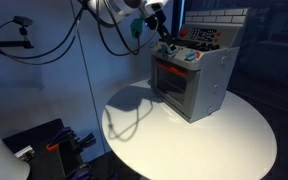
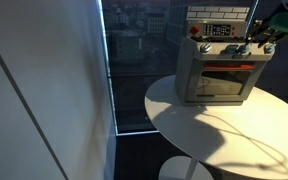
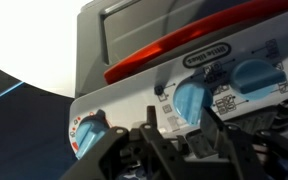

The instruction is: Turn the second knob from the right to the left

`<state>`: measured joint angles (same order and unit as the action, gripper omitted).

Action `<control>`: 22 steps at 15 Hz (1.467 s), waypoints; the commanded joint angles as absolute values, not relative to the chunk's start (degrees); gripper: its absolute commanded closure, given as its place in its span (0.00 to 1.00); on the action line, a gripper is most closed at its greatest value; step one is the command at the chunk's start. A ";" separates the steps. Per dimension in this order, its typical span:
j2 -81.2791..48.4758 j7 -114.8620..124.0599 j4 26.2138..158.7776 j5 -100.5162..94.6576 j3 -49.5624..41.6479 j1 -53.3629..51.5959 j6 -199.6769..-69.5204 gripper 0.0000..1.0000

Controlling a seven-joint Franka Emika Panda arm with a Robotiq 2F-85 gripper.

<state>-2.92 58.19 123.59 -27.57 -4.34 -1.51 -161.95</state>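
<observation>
A grey toy oven (image 1: 199,85) (image 2: 219,75) stands on the round white table (image 1: 224,140) (image 2: 234,130). Its control panel carries a row of knobs. In the wrist view I see a blue knob with red at the left (image 3: 89,135), a blue knob in the middle (image 3: 187,102) and another blue knob at the right (image 3: 254,73). My gripper (image 3: 181,120) (image 1: 164,32) (image 2: 259,38) is right at the panel. Its fingers are partly apart on either side of the middle blue knob. The right finger overlaps the knob's edge, and a gap shows at the left finger.
The oven's red door handle (image 3: 184,45) lies just beyond the knobs. Cables (image 1: 104,30) hang off the arm behind the table. A dark window wall (image 2: 134,60) stands beside the table, and black equipment (image 1: 54,145) sits on the floor.
</observation>
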 commanded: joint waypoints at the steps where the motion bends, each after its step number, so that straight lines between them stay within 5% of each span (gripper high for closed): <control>1: -3.61 58.78 121.61 -26.83 -4.10 -1.75 -159.97 0.50; 22: -6.50 59.23 117.98 -26.90 -3.75 -2.22 -158.78 0.56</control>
